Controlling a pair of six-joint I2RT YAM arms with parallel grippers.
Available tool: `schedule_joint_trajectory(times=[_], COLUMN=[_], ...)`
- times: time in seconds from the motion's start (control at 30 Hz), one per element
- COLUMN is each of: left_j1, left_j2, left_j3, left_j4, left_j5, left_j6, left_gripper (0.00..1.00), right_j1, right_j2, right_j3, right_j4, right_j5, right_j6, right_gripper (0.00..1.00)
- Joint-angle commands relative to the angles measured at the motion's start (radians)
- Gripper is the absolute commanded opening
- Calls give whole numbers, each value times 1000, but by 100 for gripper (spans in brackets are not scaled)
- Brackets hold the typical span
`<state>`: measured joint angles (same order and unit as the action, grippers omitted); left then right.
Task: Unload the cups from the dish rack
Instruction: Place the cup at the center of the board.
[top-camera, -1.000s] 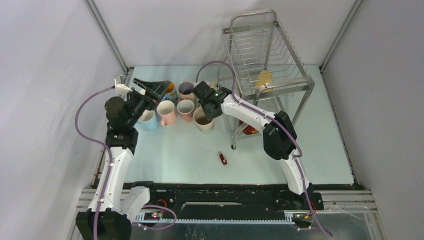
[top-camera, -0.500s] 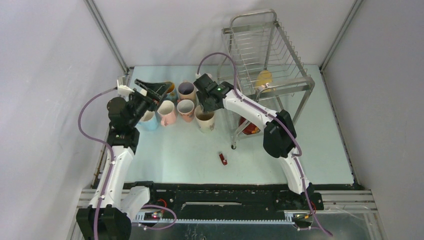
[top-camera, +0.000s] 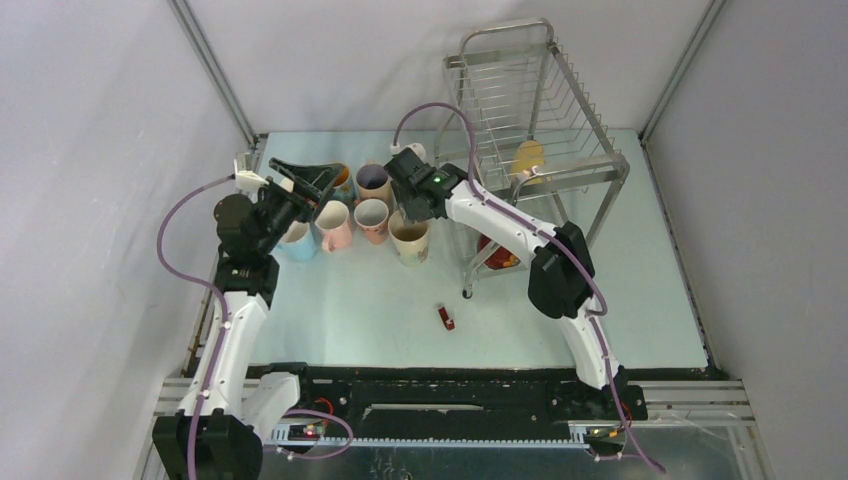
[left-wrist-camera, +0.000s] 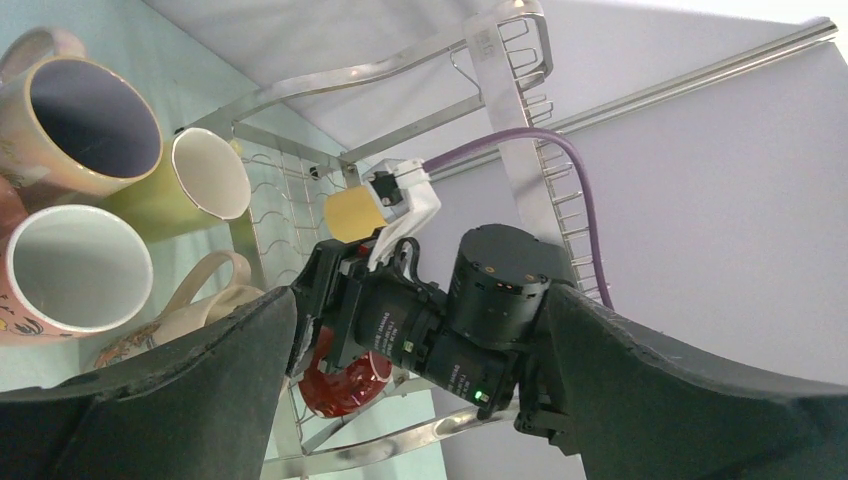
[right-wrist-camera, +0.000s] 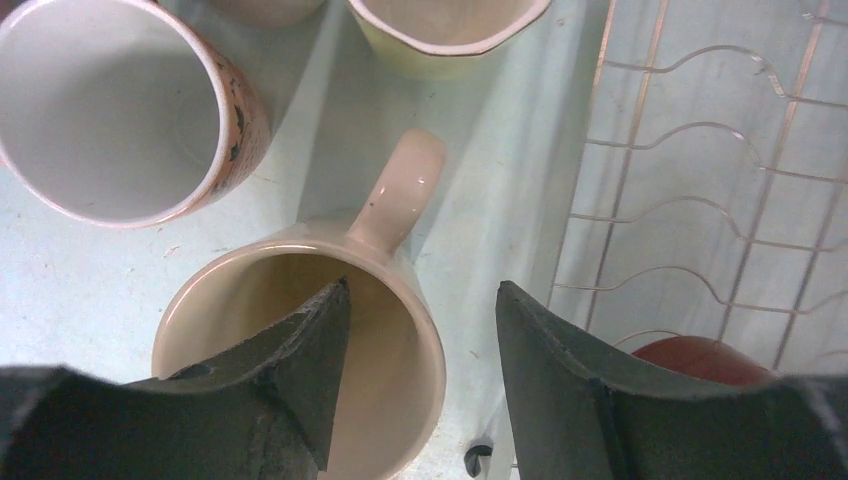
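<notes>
The chrome wire dish rack (top-camera: 590, 150) stands at the back right. A yellow cup (top-camera: 527, 155) lies on its upper tier and a dark red cup (top-camera: 497, 256) on its lower tier. Several cups stand on the table left of it. Nearest the rack is a cream cup (top-camera: 409, 239), with a pink patterned one (top-camera: 371, 218) beside it. My right gripper (top-camera: 411, 205) hovers over the cream cup (right-wrist-camera: 300, 350). In the right wrist view the right gripper (right-wrist-camera: 422, 286) is open, one finger inside the rim, one outside, neither touching. My left gripper (top-camera: 312, 180) is wide open and holds nothing.
A small dark red fragment (top-camera: 446, 319) lies on the table in front of the rack's leg. Pink (top-camera: 333, 225), light blue (top-camera: 296, 243), purple-lined (top-camera: 373, 181) and yellow (top-camera: 341, 177) cups crowd the back left. The rack wires (right-wrist-camera: 700, 150) run close to the right of my right gripper.
My right gripper has opened, let go of the cream cup and drawn back a little. The cup stands on the table. The left arm has barely moved.
</notes>
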<state>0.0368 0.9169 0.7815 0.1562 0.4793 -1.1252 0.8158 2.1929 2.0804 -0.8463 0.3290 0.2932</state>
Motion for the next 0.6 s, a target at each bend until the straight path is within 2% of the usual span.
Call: schedule_joint_trajectory(times=[0.0,0.2,0.57], left_j1=[-5,-10,-28], left_j2=[5,12,-1], left_j3=[-22,-20,-37], left_j4=[54,58,59], left_j5=[19,20,7], left_j6=[1,5,10], left_gripper=[100,100,100], right_j1=[27,57,104], right_j2=[-94,-116,-207], right_j3=[35,30,50], right_j4=[26,45,60], right_j5=[125,198,165], right_j6=[-5,-36,-83], right_gripper=[63,65,70])
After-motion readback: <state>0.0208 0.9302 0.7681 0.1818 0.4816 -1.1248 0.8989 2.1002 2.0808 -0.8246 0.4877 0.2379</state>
